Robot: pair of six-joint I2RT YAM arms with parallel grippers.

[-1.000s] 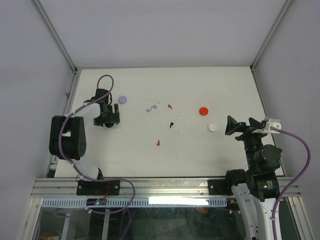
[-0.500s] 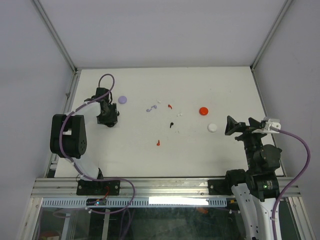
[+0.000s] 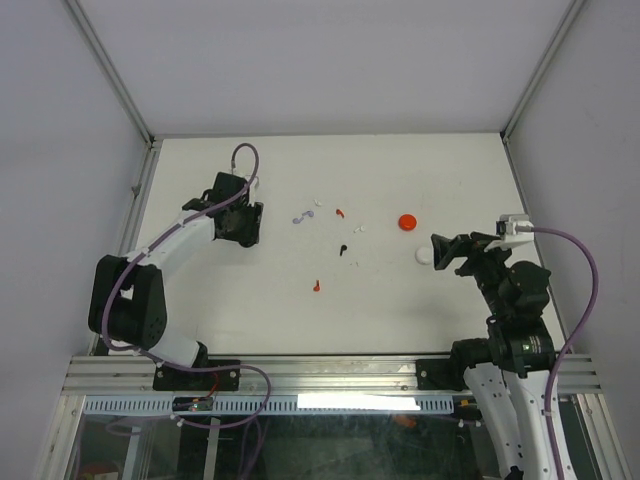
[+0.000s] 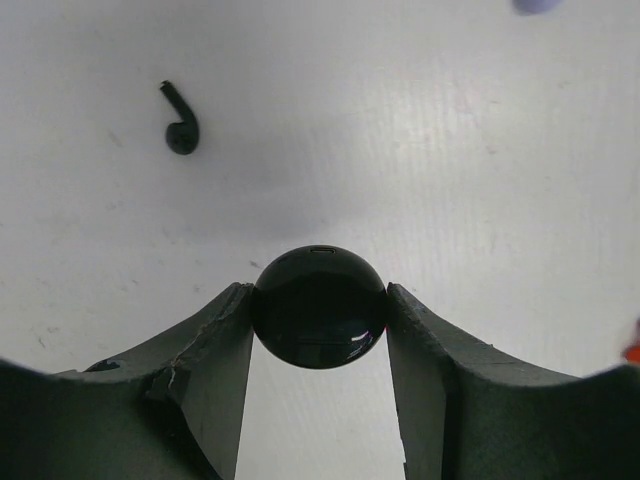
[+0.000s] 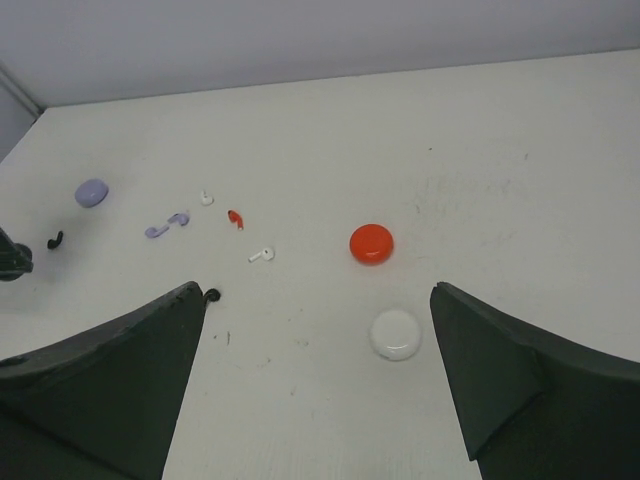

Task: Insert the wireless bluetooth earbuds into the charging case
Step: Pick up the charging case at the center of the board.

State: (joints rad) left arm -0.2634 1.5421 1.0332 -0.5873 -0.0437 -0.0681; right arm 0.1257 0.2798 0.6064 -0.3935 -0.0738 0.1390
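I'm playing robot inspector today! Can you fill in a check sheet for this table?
Surface: white table, a few faint scuffs.
Job's things: black case between fingers; lavender case, red case and white case on the table; lavender earbuds, red earbud and black earbud lie loose.
Clutter: nothing seen.
Hands: left hand squeezes the black case from both sides; right hand wide open, empty, by the white case.
Cables: purple cable loops above the left hand; another purple cable trails from the right hand.
Surroundings: pale walls, metal frame.
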